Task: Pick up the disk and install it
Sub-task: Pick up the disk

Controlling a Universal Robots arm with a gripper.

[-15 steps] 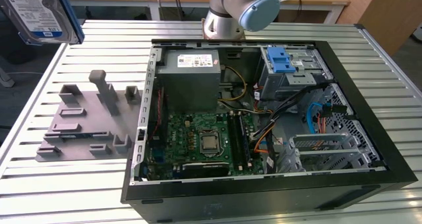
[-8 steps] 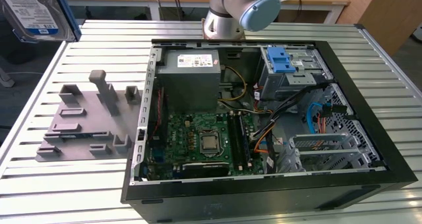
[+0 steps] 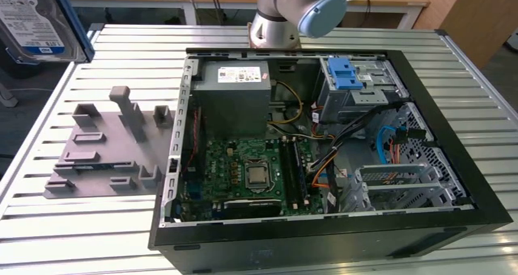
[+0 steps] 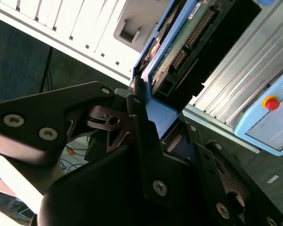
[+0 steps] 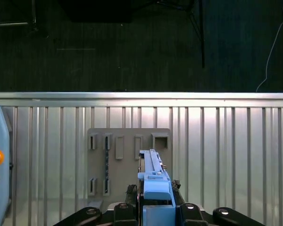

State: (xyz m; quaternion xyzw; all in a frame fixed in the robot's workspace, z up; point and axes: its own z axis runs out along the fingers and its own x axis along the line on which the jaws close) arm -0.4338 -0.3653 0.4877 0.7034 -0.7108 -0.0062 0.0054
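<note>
The disk [image 3: 33, 20], silver-grey with a blue and white label and a blue bracket, hangs high at the exterior view's far left, above the slatted table. In the second wrist view my gripper [image 4: 162, 122] is shut on the blue bracket end of the disk [image 4: 188, 42], whose circuit board and connector face the camera. In the first wrist view the disk [image 5: 153, 174] stands edge-on between the black fingers [image 5: 188, 213] of my gripper [image 5: 156, 214], over the grey fixture plate [image 5: 127, 160].
The open computer case [image 3: 453, 135] lies on the slatted table [image 3: 97, 232], with a grey power supply [image 3: 235, 96], a motherboard [image 3: 242, 172] and a silver drive cage with a blue latch [image 3: 346, 78]. The grey fixture plate [image 3: 105, 147] lies beside it. The arm's base [image 3: 275, 20] stands behind.
</note>
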